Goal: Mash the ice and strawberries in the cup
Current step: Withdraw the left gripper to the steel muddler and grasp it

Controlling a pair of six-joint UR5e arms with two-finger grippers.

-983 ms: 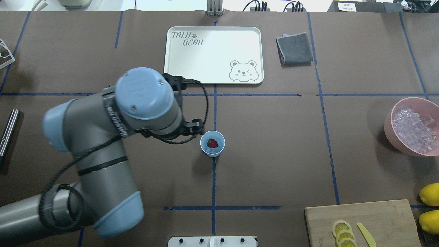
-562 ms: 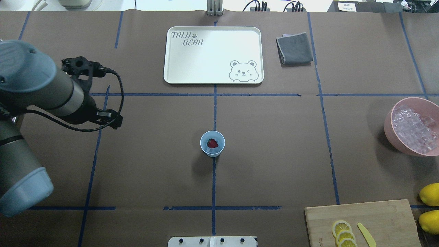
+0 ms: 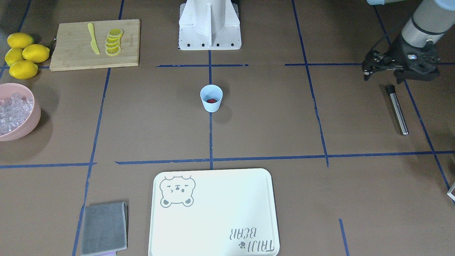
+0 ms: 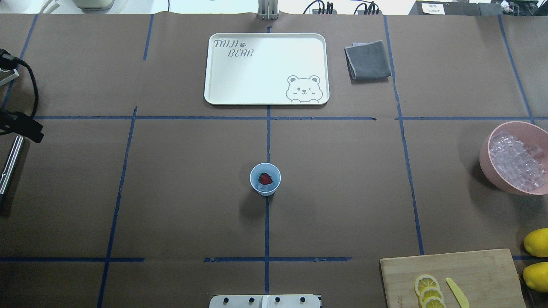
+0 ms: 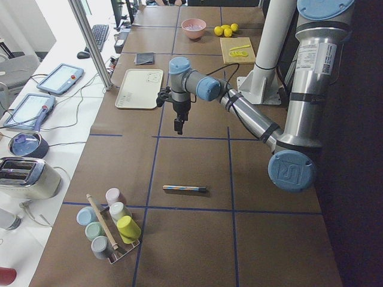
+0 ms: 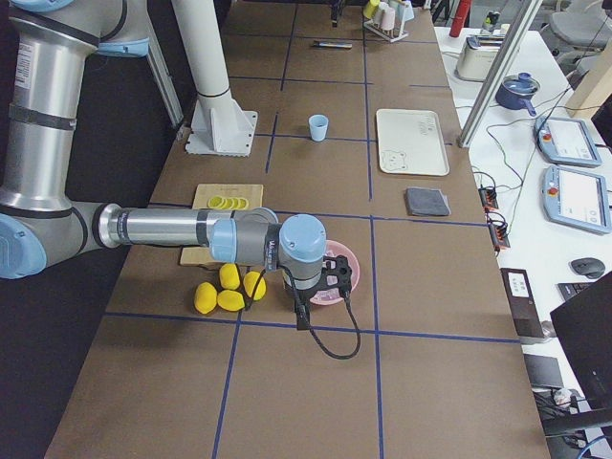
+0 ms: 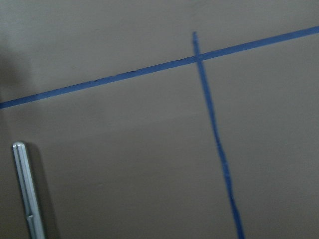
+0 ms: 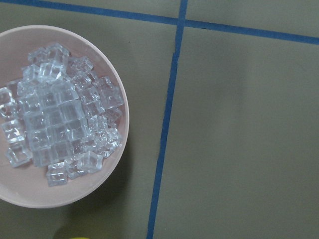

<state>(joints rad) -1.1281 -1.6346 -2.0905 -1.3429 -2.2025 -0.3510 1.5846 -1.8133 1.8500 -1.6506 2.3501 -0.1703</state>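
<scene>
**Cup with berry mid-table, both arms out at the ends**

Closest to the robot, on its right, sat the cutting board (image 4: 471,273) with lemon slices (image 4: 428,291) and a yellow knife (image 4: 457,291) on it. Whole lemons (image 4: 537,242) lay just beside the board. Past them the right gripper (image 6: 304,308) hung just beside the pink bowl (image 4: 486,154), which was heaped with ice (image 8: 55,119). Only the side camera showed that gripper, its fingers parted and holding nothing.

Mid-table the cup (image 4: 265,179) stood upright on a blue tape line, well apart from both grippers. The strawberry (image 4: 265,178) lay inside it on something pale, possibly ice, too small to be sure.

At the table's left end the left gripper (image 3: 366,67) hung above the surface with fingers parted and nothing in them. It was near the black-tipped end of a metal rod (image 3: 397,110) lying flat, not touching it.

Farthest out lay the bear-print tray (image 4: 265,68), with a folded grey cloth (image 4: 368,60) beside it.
</scene>
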